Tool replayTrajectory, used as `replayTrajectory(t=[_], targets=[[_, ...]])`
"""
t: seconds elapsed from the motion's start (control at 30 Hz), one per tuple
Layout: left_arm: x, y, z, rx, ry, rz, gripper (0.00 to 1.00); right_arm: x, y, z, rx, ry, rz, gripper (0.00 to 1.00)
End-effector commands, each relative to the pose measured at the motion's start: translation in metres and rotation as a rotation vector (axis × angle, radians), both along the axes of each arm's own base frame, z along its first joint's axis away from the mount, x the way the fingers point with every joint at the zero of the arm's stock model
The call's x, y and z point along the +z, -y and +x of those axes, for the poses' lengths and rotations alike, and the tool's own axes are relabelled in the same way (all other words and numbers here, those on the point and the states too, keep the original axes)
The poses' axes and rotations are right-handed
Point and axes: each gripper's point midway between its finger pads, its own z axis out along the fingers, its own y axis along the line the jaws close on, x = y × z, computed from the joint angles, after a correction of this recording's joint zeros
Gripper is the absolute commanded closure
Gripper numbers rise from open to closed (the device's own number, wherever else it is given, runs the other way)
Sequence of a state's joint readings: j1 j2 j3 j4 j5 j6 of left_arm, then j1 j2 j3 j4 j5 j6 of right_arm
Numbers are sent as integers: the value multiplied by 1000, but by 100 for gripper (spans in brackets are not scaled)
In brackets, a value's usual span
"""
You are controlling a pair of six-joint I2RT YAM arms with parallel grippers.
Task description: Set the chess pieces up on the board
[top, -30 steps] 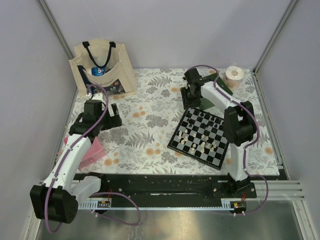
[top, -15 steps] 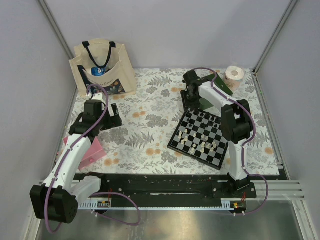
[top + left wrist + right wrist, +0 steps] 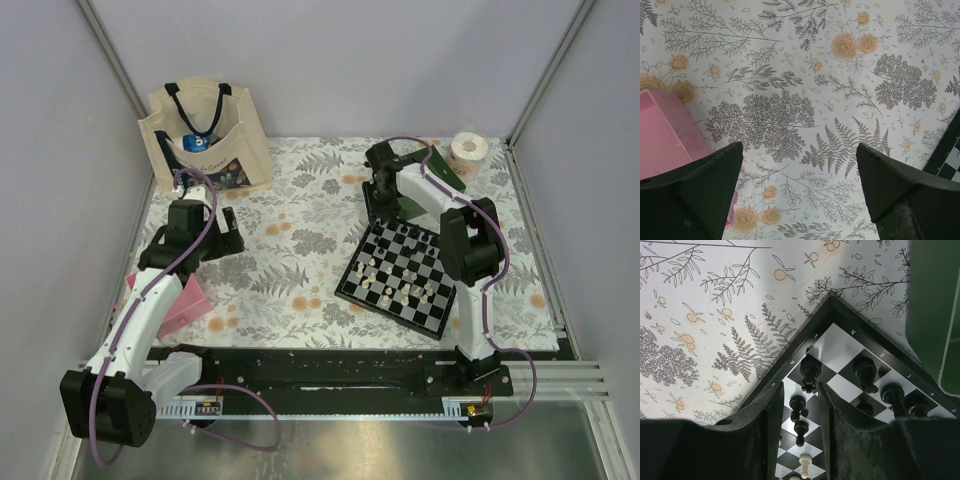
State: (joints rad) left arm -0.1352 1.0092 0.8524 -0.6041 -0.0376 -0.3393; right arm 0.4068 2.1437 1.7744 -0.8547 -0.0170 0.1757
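Observation:
The board (image 3: 385,312) lies tilted at centre right, with white chess pieces (image 3: 386,291) near its front and black ones at the back. My right gripper (image 3: 380,192) hangs over the board's far corner. In the right wrist view its fingers (image 3: 771,407) stand narrowly apart, open, astride the top of a black rook (image 3: 797,406) that stands on the board (image 3: 788,362), with a gap on each side. A white piece (image 3: 805,462) is nearer the wrist. My left gripper (image 3: 797,149) is open and empty above the floral cloth.
A green tray (image 3: 930,305) lies right behind the board, partly under the right arm. A roll of paper (image 3: 468,150) sits at the back right and a tote bag (image 3: 205,140) at the back left. A pink object (image 3: 665,135) lies beside my left gripper.
The right arm's elbow has swung a little to the left while its gripper stays over the board's far corner. The left arm has not moved.

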Motion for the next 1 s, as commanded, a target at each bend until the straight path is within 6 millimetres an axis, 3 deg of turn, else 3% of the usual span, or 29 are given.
replayTrajectory(t=[0.0, 0.3, 0.43, 0.57, 0.97], targets=[[22, 1, 11, -8, 70, -7, 1, 3, -3, 7, 4, 18, -6, 59], [23, 1, 12, -7, 73, -6, 1, 4, 2, 10, 0, 39, -32, 68], [24, 1, 11, -8, 76, -5, 1, 10, 2, 14, -7, 60, -32, 84], [23, 1, 11, -8, 72, -5, 1, 17, 5, 18, -16, 84, -45, 90], [22, 1, 11, -8, 70, -3, 1, 15, 14, 32, -66, 104, -89, 90]])
